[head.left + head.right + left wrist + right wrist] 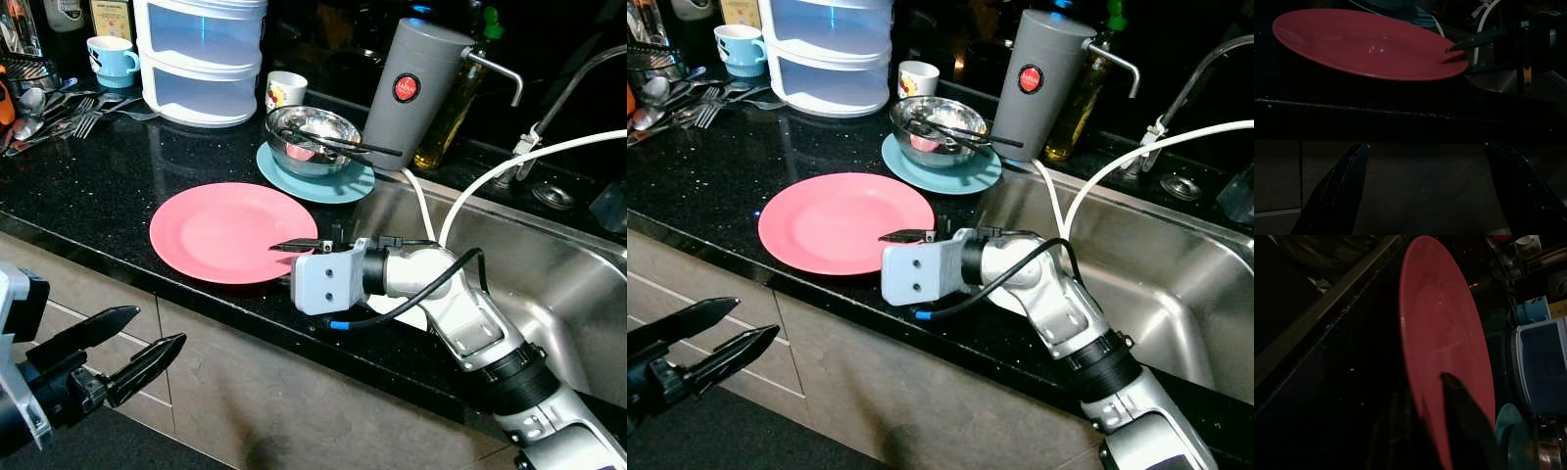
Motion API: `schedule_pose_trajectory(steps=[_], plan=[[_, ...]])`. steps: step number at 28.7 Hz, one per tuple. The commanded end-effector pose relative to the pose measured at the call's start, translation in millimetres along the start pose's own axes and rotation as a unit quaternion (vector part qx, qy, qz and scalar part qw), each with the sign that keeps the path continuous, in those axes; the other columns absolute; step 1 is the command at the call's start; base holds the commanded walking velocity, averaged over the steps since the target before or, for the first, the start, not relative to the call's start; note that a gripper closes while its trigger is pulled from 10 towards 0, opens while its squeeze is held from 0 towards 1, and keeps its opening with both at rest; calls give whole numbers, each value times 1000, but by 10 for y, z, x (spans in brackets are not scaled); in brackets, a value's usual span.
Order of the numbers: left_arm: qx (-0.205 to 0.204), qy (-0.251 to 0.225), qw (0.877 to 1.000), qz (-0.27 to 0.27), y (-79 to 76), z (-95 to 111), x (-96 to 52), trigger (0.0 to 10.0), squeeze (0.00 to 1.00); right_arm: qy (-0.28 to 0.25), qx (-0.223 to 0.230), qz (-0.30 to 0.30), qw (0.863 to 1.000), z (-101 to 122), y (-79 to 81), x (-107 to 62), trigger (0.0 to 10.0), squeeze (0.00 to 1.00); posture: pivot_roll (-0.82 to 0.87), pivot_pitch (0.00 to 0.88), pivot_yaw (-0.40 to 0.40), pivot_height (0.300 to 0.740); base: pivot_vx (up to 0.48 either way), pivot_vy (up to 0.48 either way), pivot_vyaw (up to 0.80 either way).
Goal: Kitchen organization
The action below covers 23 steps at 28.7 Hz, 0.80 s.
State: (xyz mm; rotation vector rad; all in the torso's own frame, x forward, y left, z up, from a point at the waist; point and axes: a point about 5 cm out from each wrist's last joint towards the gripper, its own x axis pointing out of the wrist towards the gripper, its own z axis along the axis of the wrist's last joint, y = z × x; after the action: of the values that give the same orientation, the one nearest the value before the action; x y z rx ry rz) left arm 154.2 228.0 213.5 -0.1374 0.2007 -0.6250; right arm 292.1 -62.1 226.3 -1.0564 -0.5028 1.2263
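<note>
The right arm [460, 313] is silver-grey metal in rounded segments, with a black ribbed ring near its base. A pale grey block [328, 279] at the wrist carries two small dark screw holes. A black cable [431, 284] loops along the arm and ends in a blue tip. Both jaws have long, glossy black, pointed fingers [142, 362].
</note>
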Motion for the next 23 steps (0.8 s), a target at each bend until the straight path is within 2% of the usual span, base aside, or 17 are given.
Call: schedule_pose_trajectory(steps=[1, 7, 10, 11, 14, 17, 18, 19, 20, 22, 23], plan=[[-12, 3, 1000, -7, -4, -24, 13, 10000, 0, 8, -6, -9, 1000, -31, -38, -24, 0, 0, 208, 0, -137, 740, 0, 0, 0], [-7, 0, 1000, -8, -3, 1, 23, 10000, 0, -3, -4, -34, 999, -20, -90, -20, 0, 0, 206, 0, -134, 740, 0, 0, 0], [-4, -2, 1000, -8, -2, 12, 29, 10000, 0, -40, 33, -65, 997, 47, -162, -22, 0, 0, 206, 0, -131, 740, 0, 0, 0], [-4, -2, 1000, -8, -2, 12, 29, 10000, 0, -40, 33, -65, 997, 47, -162, -22, 0, 0, 206, 0, -131, 740, 0, 0, 0], [-2, -3, 1000, -8, 2, 23, 38, 10000, 0, -98, 90, -89, 987, 169, -248, -33, 0, 0, 206, 0, -131, 740, 0, 0, 0], [4, -9, 1000, -9, 5, 47, 58, 10000, 0, -183, 175, -116, 960, 340, -391, -78, 0, 0, 209, 0, -130, 740, 0, 0, 0], [4, -9, 1000, -9, 5, 47, 58, 10000, 0, -183, 175, -116, 960, 340, -391, -78, 0, 0, 209, 0, -130, 740, 0, 0, 0], [8, -17, 1000, -9, 10, 76, 79, 10000, 0, -242, 234, -140, 931, 436, -516, -122, 0, 0, 209, 0, -130, 740, 0, 0, 0], [8, -17, 1000, -9, 10, 76, 79, 10000, 0, -242, 234, -140, 931, 436, -516, -122, 0, 0, 209, 0, -130, 740, 0, 0, 0], [9, -23, 1000, -10, 13, 89, 92, 10000, 0, -270, 262, -151, 914, 473, -568, -138, 0, 0, 210, 0, -128, 740, 0, 0, 0], [12, -27, 999, -12, 10, 103, 124, 10000, 0, -315, 315, -183, 876, 512, -680, -176, 0, 0, 213, 0, -126, 740, 0, 0, 0]])
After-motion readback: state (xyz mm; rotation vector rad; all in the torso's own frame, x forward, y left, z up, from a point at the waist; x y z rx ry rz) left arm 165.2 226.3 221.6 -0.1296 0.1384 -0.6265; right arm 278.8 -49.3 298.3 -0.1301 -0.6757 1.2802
